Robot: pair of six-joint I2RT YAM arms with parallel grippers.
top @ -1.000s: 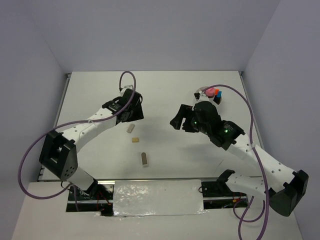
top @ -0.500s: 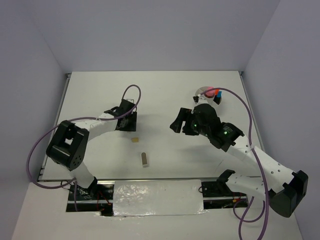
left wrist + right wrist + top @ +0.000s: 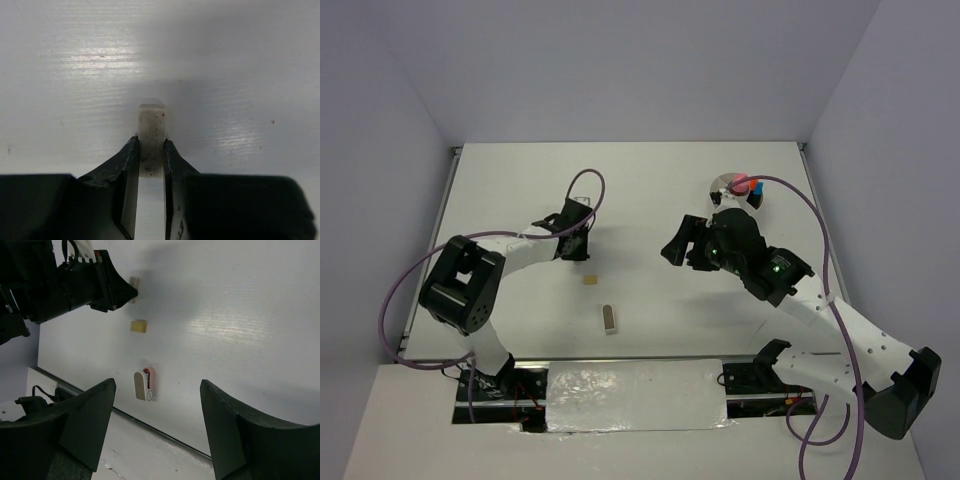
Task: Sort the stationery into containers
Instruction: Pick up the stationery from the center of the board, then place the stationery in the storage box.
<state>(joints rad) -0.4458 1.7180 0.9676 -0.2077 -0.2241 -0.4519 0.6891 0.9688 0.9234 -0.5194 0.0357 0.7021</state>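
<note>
Left end effector [image 3: 151,148] around pale block [image 3: 152,120]

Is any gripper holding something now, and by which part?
The left gripper pinches the whitish block at its near end, across its sides; the right gripper is open, empty.

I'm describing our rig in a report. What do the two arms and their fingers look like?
The left arm and right arm have white links between bulky black joints. A purple cable loops along each. Small green lights glow on the right arm. The fingers are matte black wedges.
</note>
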